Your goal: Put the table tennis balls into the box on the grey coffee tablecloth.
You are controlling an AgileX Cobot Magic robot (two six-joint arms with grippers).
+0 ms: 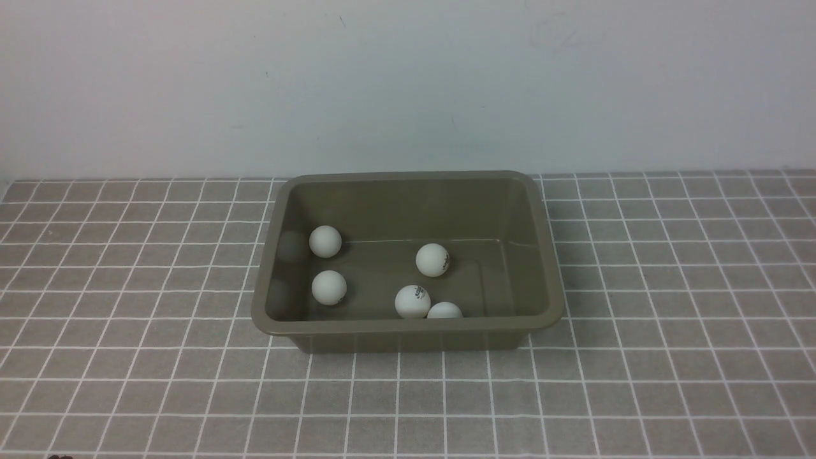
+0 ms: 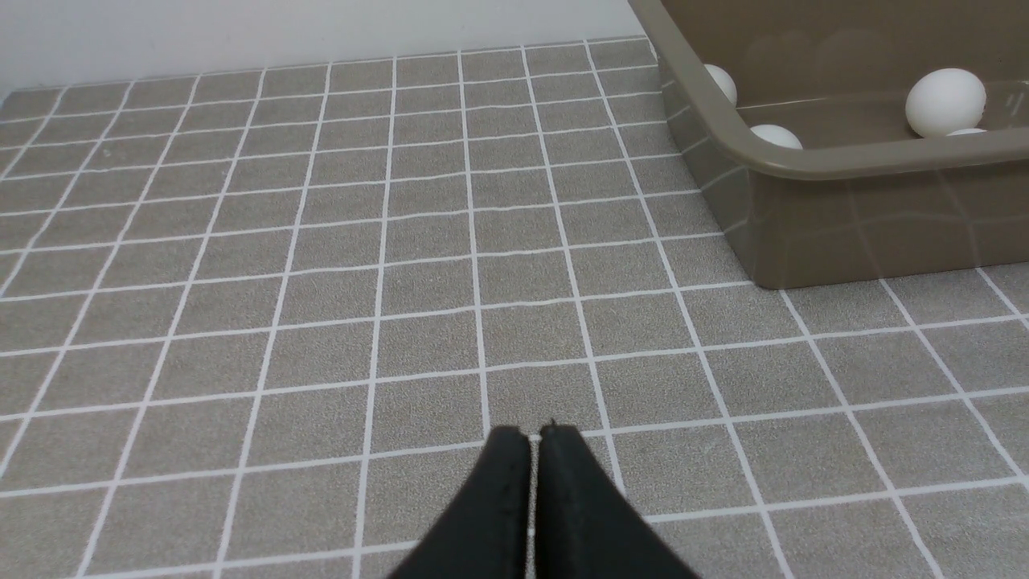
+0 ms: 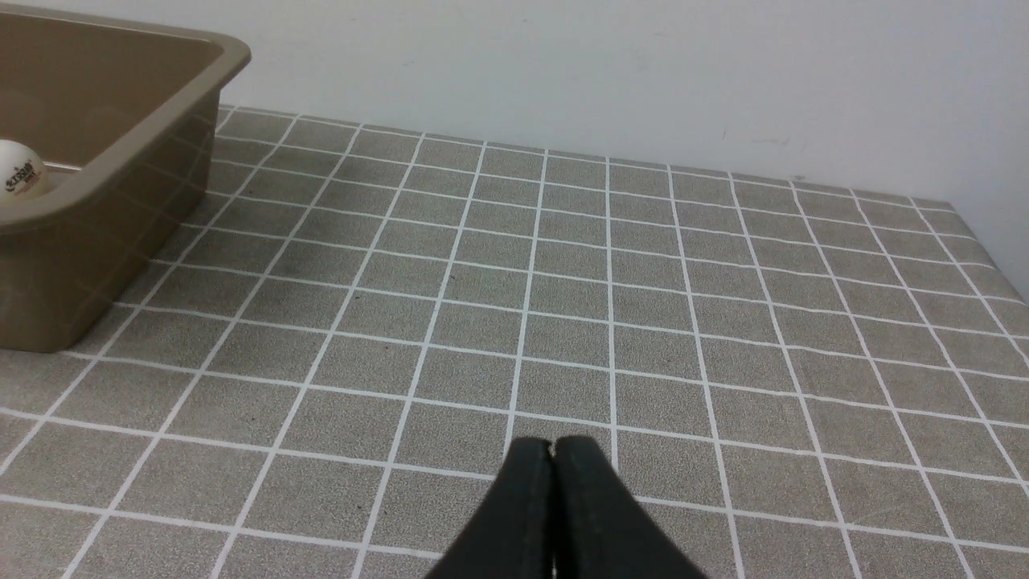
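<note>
The olive-brown box [image 1: 408, 328] stands on the grey coffee tablecloth [image 1: 669, 268] in the middle of the front view. Several white table tennis balls lie inside it: two by its left wall [image 1: 325, 241] [image 1: 329, 287], one near the middle [image 1: 433, 260], and two at the near wall [image 1: 412, 301] [image 1: 444, 311]. Neither arm shows in the front view. My left gripper [image 2: 534, 434] is shut and empty over bare cloth, left of the box [image 2: 852, 161]. My right gripper [image 3: 552, 444] is shut and empty, right of the box [image 3: 112, 185], where one ball [image 3: 20, 177] shows.
A pale wall [image 1: 408, 83] rises right behind the cloth. The cloth's right end [image 3: 977, 233] shows in the right wrist view, close to the wall.
</note>
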